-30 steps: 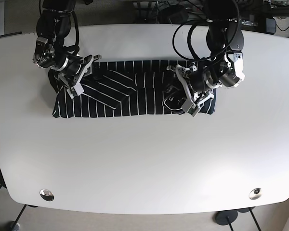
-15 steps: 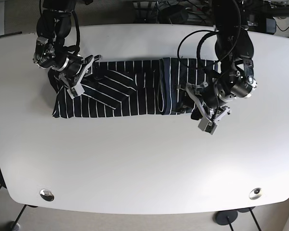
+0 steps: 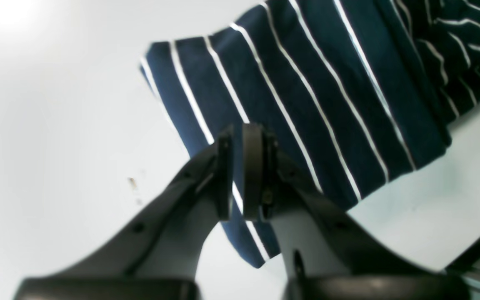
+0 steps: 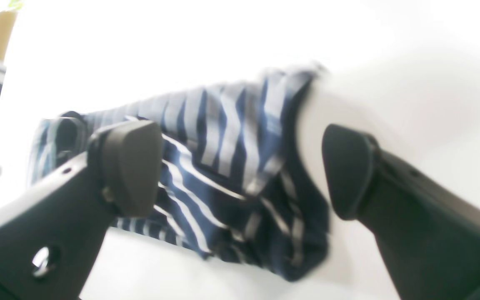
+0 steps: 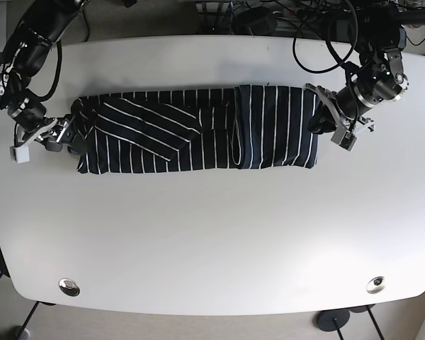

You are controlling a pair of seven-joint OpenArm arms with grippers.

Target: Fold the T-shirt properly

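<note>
Shirt (image 5: 198, 138) lying flat as long band across table (image 5: 212, 241), my left end already turned over. Left gripper (image 3: 240, 175) pinched on shirt edge, stripe showing in thin slit between pads. Right gripper (image 4: 240, 166) wide apart, straddling bunched right end, gripping nothing. I judge next fold wants right pads lower, under both layers, before closing. Keep left pinch steady, cloth taut, no dragging.

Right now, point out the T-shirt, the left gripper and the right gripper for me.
T-shirt (image 5: 198, 138), base view, middle of the striped cloth.
left gripper (image 3: 236, 175), left wrist view, between its nearly closed fingertips.
right gripper (image 4: 240, 166), right wrist view, gap between its spread fingertips.
</note>
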